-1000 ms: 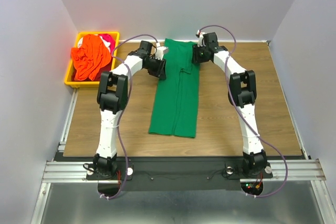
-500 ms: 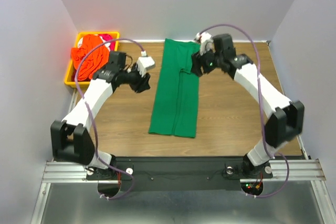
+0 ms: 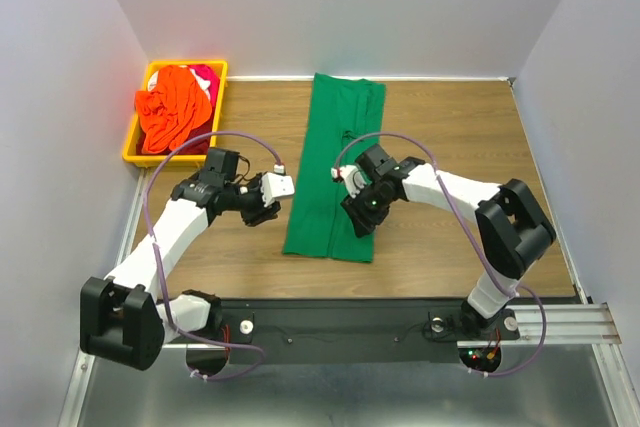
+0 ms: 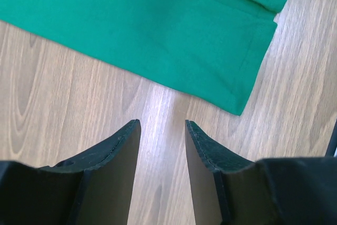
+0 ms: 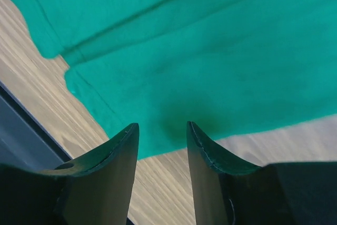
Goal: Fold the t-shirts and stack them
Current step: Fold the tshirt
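The dark green t-shirt (image 3: 338,162) lies flat on the table as a long narrow strip running from far to near. Its near left corner (image 4: 239,104) shows in the left wrist view. My left gripper (image 3: 266,215) hovers over bare wood just left of that near end, open (image 4: 162,126) with nothing between its fingers. My right gripper (image 3: 361,225) is over the shirt's near right edge, open (image 5: 162,128), with green cloth (image 5: 210,51) under and ahead of the fingertips. The orange t-shirt (image 3: 172,113) is heaped in the bin, and a bit of the red-pink one (image 3: 207,75) shows behind it.
The yellow plastic bin (image 3: 134,142) sits at the far left corner of the wooden table (image 3: 450,237). White walls close in the left, back and right sides. A dark rail (image 5: 23,140) runs along the table's near edge by the right gripper.
Both arms have swung from the shirt's far end towards its near end, the left to the strip's left side and the right onto its right edge. The shirt has not moved.
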Controlling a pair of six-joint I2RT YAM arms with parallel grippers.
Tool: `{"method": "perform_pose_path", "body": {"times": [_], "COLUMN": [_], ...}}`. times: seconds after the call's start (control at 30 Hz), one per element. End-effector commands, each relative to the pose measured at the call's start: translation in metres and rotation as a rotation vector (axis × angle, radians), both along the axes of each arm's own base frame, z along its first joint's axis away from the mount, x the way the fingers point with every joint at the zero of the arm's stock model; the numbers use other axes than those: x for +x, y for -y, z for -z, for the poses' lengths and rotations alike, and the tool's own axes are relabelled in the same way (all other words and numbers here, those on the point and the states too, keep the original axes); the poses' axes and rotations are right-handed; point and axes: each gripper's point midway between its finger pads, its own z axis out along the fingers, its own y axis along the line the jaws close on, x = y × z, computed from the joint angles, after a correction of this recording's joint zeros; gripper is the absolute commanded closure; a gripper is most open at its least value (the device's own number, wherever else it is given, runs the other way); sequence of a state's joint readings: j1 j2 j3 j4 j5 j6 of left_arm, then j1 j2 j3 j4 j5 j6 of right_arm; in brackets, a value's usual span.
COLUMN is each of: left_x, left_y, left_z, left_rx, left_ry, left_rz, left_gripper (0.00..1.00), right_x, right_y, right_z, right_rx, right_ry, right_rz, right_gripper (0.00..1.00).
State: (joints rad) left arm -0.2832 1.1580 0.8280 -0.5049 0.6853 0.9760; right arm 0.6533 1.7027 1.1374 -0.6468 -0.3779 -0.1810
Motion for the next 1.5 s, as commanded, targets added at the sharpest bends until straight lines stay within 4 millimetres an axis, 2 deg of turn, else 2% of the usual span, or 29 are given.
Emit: {"method": "perform_pose_path", "body": {"times": [0.0,0.1,0.2,0.33,0.47,0.5,0.57,0.63,0.7,0.83,0.93,1.07,1.3,1.47], "left_x": [-0.003,-0.010,-0.021,-0.038,-0.056,-0.062,-0.070,-0.075,-0.086,-0.093,-0.096,-0.090,-0.086,-0.087], "left_y": [0.001,0.000,0.004,0.013,0.026,0.028,0.035,0.039,0.047,0.064,0.069,0.071,0.077,0.080], "left_z": [-0.004,0.002,0.008,0.016,0.022,0.026,0.028,0.034,0.040,0.048,0.059,0.069,0.076,0.080], "left_rx": [0.017,0.035,0.054,0.071,0.069,0.071,0.072,0.078,0.082,0.075,0.095,0.118,0.114,0.117], "left_ry": [0.077,0.075,0.073,0.068,0.065,0.056,0.066,0.081,0.084,0.102,0.119,0.157,0.138,0.126], "left_rz": [0.033,0.052,0.091,0.153,0.228,0.242,0.288,0.320,0.372,0.420,0.447,0.455,0.448,0.457], "left_gripper": [0.50,0.50,0.50,0.52,0.52,0.52,0.51,0.48,0.46,0.45,0.44,0.44,0.44,0.44], "right_x": [-0.019,-0.025,-0.028,-0.032,-0.030,-0.028,-0.025,-0.026,-0.032,-0.048,-0.059,-0.063,-0.044,-0.056], "right_y": [0.004,0.024,0.046,0.064,0.059,0.053,0.046,0.044,0.047,0.041,0.043,0.045,0.043,0.045], "right_z": [0.025,0.046,0.057,0.055,0.030,0.015,-0.004,-0.017,-0.013,-0.014,-0.009,0.004,0.007,0.020], "right_rx": [-0.048,-0.139,-0.223,-0.276,-0.222,-0.169,-0.114,-0.081,-0.086,-0.048,-0.040,-0.049,-0.062,-0.054], "right_ry": [-0.031,-0.035,-0.004,0.034,0.092,0.133,0.183,0.210,0.209,0.213,0.227,0.277,0.438,0.406], "right_rz": [-0.083,-0.097,-0.119,-0.152,-0.165,-0.175,-0.187,-0.219,-0.260,-0.344,-0.396,-0.453,-0.489,-0.512], "right_gripper": [0.53,0.54,0.55,0.56,0.53,0.50,0.39,0.37,0.37,0.34,0.32,0.30,0.30,0.33]}}
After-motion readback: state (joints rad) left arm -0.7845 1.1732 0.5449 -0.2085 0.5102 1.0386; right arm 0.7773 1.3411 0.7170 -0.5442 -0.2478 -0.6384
